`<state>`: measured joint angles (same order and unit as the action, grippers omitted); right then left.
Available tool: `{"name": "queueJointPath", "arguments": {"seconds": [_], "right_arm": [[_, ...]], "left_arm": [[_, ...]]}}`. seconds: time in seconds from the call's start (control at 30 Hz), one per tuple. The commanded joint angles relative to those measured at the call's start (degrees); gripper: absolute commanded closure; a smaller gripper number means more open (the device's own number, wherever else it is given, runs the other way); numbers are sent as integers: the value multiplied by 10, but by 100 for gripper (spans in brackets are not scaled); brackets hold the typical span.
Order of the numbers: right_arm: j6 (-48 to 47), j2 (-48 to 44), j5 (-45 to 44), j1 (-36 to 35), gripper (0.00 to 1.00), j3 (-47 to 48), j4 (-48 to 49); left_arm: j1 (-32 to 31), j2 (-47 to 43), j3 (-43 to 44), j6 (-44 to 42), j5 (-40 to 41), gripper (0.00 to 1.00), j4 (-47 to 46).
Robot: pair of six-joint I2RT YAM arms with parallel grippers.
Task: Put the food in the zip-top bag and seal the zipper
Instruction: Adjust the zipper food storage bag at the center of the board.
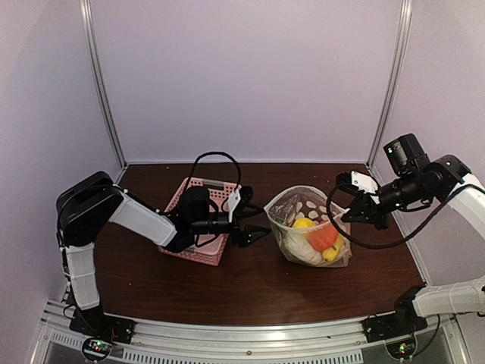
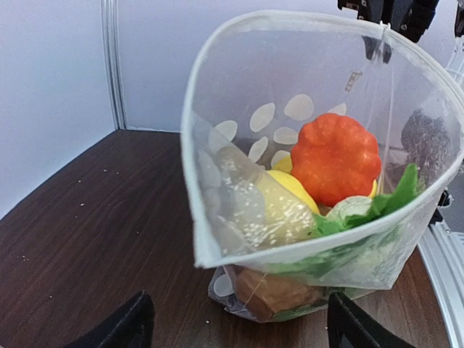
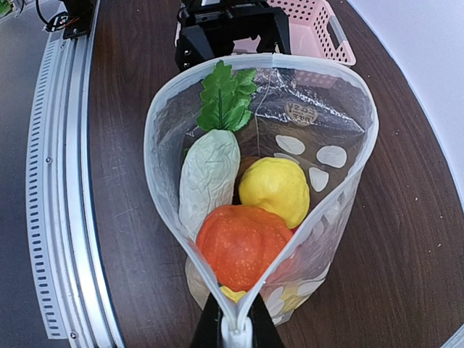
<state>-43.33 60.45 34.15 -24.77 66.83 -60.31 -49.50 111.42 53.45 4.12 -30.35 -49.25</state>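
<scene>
The zip-top bag stands open on the table, right of centre. It holds the food: an orange pumpkin, a yellow fruit, a white vegetable with green leaves, and a brown piece at the bottom. The zipper rims the wide-open mouth. My right gripper is shut on the zipper's right end, holding the bag up. My left gripper is open just left of the bag, its fingertips raised and apart, touching nothing.
A pink lattice basket sits behind my left wrist, left of the bag. The metal rail runs along the near table edge. White walls close in the back and sides.
</scene>
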Motion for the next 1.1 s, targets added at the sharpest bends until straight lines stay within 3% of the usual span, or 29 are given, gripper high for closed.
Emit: {"name": "queueJointPath", "arguments": {"seconds": [0.0, 0.33, 0.8, 1.07], "right_arm": [[-5, -5, 2, -4, 100, 1, -6], [-5, 18, 6, -4, 100, 20, -18], [19, 8, -5, -2, 100, 21, 13], [8, 6, -22, 31, 100, 31, 3]], "left_arm": [[32, 45, 12, 152, -126, 17, -236], [32, 93, 92, 185, -180, 28, -238], [32, 96, 117, 158, -218, 76, -150], [36, 48, 105, 87, -194, 97, -25]]}}
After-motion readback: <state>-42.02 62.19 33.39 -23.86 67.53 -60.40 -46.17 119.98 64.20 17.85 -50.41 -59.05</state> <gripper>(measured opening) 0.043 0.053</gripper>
